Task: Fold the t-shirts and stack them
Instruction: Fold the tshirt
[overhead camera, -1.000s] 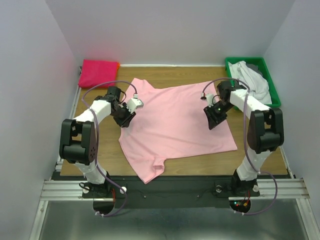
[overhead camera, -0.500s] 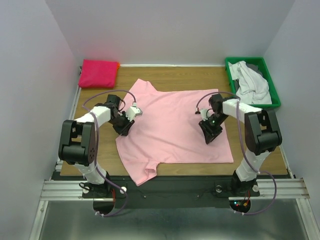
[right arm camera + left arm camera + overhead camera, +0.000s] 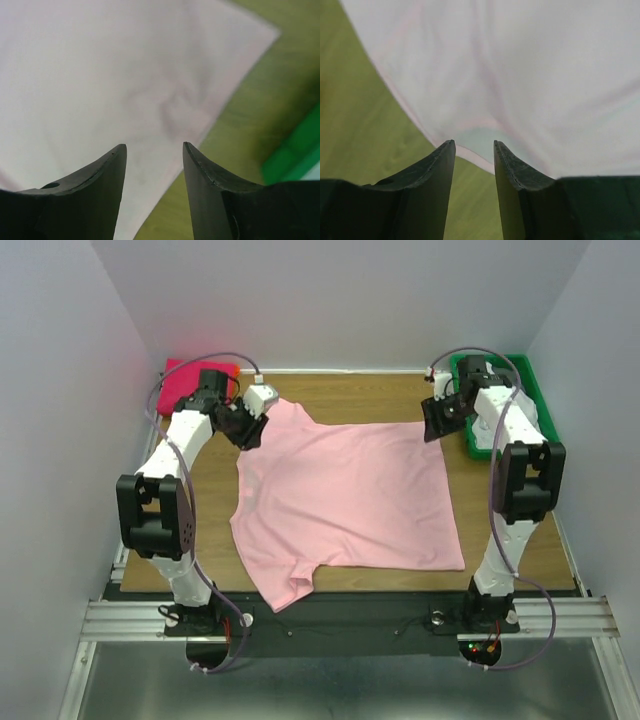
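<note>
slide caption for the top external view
Pink t-shirt spread, left end effector and right end effector open at far corners

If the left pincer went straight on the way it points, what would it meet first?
Most likely the shirt: its edge lies straight ahead of the open left pincer, on the table. Depth is unclear.

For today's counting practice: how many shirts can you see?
2: a pink shirt spread out in the middle and a folded red shirt at the far left corner. The green bin may hide more.
</note>
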